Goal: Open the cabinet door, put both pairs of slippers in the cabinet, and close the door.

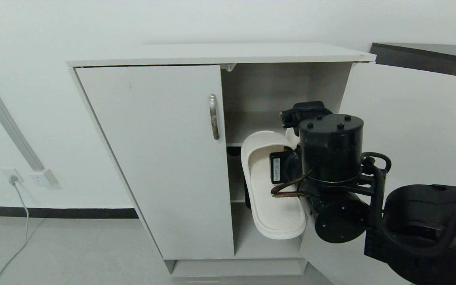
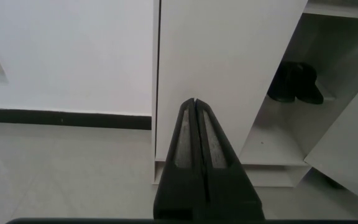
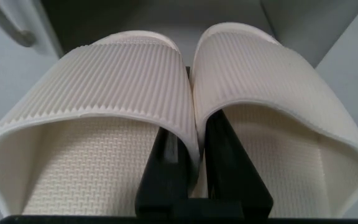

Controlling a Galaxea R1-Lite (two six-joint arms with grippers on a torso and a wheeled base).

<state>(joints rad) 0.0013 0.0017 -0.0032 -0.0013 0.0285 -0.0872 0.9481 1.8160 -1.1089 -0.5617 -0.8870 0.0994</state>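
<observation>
Right gripper [image 3: 194,152] clamped on the pair of cream-white ribbed foam slippers [image 3: 123,81], fingers [image 3: 166,171] pinching the two touching inner strap walls together. Slippers side by side, held in the air at the open right half of the white wooden cabinet [image 1: 212,53], not resting on any shelf. In the head view the near slipper [image 1: 269,190] has its long axis close to upright: toe end up and toward the cabinet interior, heel end hanging down, footbed facing the robot. Right cabinet door [image 1: 410,118] swung open; left cabinet door [image 1: 152,158] shut, metal bar handle [image 1: 213,116] on its edge. Left gripper [image 2: 194,102] pressed together, empty, low before the left door. Pair of black shoes [image 2: 297,84] on an inner shelf.
</observation>
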